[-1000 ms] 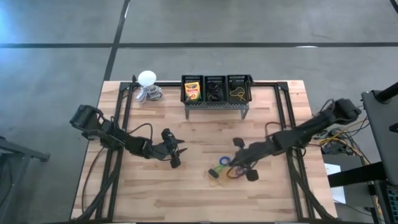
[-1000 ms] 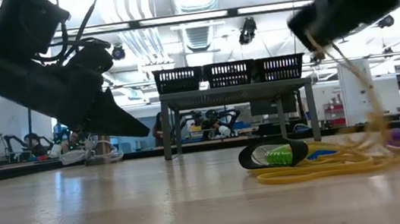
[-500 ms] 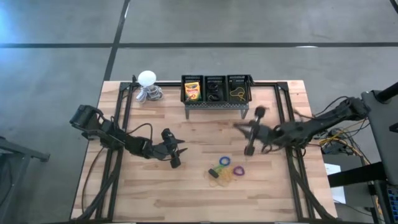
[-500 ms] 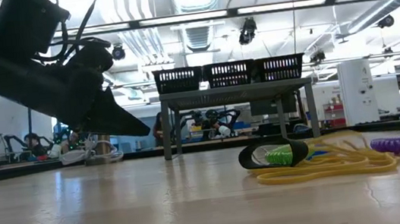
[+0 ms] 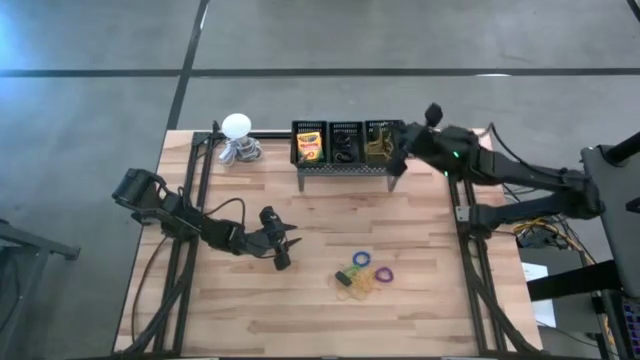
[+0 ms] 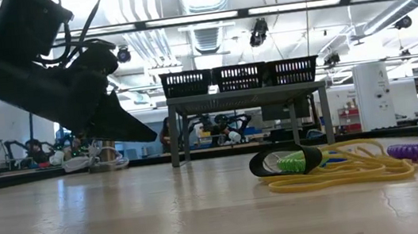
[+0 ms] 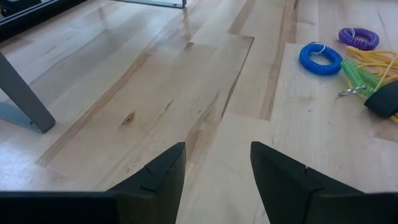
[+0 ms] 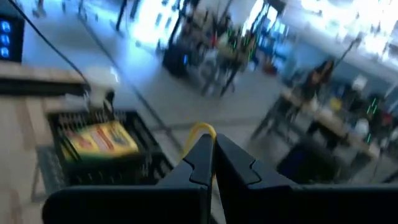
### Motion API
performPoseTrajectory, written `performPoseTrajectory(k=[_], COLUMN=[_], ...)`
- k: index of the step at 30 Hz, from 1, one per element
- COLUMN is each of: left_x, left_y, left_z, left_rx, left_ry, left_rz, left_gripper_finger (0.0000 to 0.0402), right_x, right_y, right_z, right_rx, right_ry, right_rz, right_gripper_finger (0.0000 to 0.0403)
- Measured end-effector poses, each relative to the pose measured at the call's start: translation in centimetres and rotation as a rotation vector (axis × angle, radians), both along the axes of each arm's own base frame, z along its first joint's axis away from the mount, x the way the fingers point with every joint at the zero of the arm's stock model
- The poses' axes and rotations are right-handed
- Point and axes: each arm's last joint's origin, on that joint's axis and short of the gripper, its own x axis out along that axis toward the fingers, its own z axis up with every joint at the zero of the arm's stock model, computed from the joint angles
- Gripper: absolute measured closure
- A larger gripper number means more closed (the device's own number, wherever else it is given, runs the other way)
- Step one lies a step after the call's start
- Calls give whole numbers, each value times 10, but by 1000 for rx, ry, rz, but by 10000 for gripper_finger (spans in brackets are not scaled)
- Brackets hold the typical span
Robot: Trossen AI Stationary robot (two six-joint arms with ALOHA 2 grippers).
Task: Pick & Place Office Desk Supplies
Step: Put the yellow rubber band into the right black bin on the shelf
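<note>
A black three-basket rack [image 5: 349, 146] stands at the table's far edge: a yellow-and-green crayon box [image 5: 309, 147] in the left basket, dark rings in the middle, yellow bands in the right. My right gripper [image 5: 392, 158] hovers over the right basket, shut on a yellow rubber band [image 8: 201, 131]. Loose on the wood lie a blue ring [image 5: 362, 259], a purple ring [image 5: 383, 273], a green-and-black coil [image 5: 350, 275] and a tangle of yellow bands [image 5: 356, 289]. My left gripper [image 5: 283, 246] is open, low over the table, left of that pile. My right gripper pinches a thin yellow rubber band between its two shut fingers; a small loop of it [image 8: 202, 129] sticks out past the fingertips [image 8: 200, 157]. The band is lifted clear of the table, above the rack. How much hangs below is hidden by the gripper.
A white ball-shaped object [image 5: 236, 125] on a coiled grey base sits at the far left corner. The rack's legs [image 7: 25, 99] stand on the wood. Bare wood lies between my left gripper and the pile, and along the near edge. People and desks show beyond the table.
My right gripper has risen from the pile with a yellow band, which first stretched up from the tangle, then swung toward the far edge to a spot over the rack's right basket. The rest of the pile stays on the table.
</note>
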Motion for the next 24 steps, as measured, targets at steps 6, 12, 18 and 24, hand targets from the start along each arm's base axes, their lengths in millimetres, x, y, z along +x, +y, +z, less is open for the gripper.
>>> performPoseTrajectory(k=[6,12,18,24], left_x=[0,0,0,0], left_y=[0,0,0,0], left_z=[0,-1,-1,-1], left_rx=[2,2,2,2], left_ry=[6,7,6,7], left_rz=[0,0,0,1], left_gripper_finger=[215,215,215,215], right_x=[-1,3,7,1], right_y=[-41,-55,-57,-60], right_z=[-24,-49,-58,-59], right_rx=[115,178,233,269], right_ry=[72,134,153,144], right_rz=[-108,-163,-181,-214], right_gripper_finger=[394,394,394,365])
